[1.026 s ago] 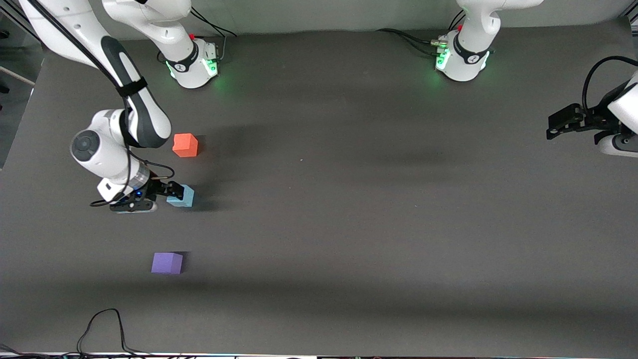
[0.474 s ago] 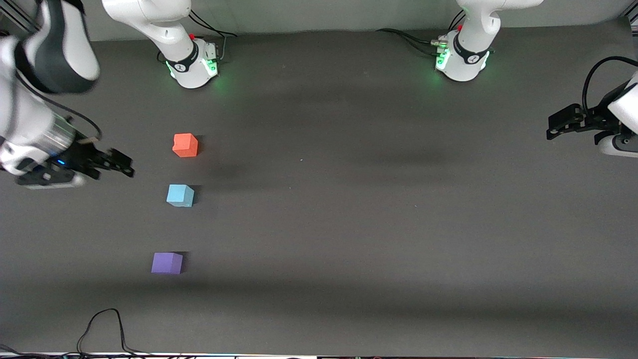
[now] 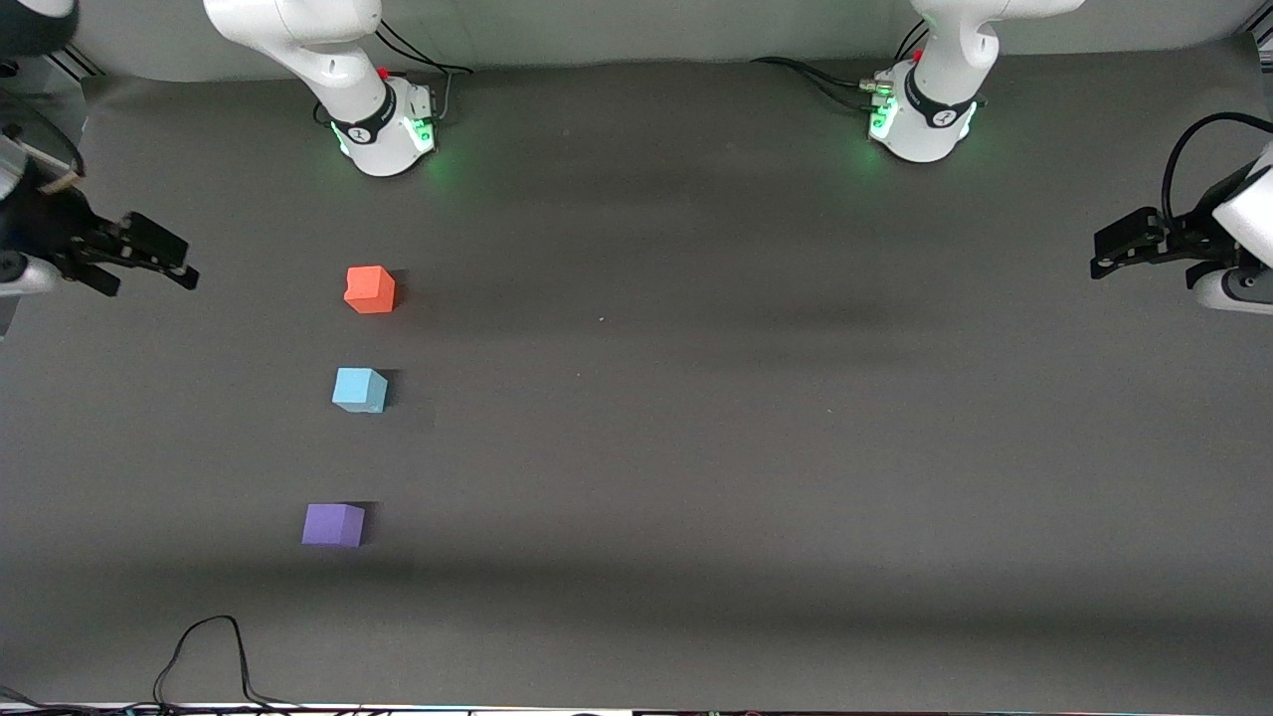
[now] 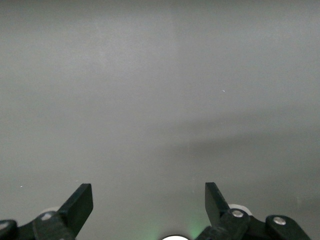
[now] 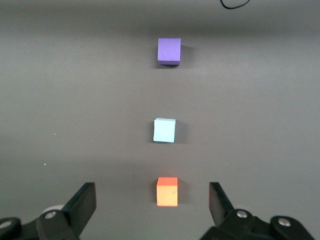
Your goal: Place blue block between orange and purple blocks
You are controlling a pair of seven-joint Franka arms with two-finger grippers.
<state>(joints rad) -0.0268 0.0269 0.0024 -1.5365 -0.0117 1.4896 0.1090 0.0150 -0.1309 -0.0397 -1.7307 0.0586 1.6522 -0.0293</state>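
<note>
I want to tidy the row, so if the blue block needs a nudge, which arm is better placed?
Probably the right. Its gripper, fingers open, hangs at the blocks' end of the table, and the blue block shows in its wrist view. The left gripper waits at the table's left-arm end.

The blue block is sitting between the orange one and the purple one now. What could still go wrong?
Not much, probably. The blue block sits a bit closer to the orange block than to the purple block, so a strict check might want it more centred. The right gripper, open and empty, hangs over the table at its arm's end; a low sweep back could knock the row. The left gripper waits, open, at the other end.
</note>
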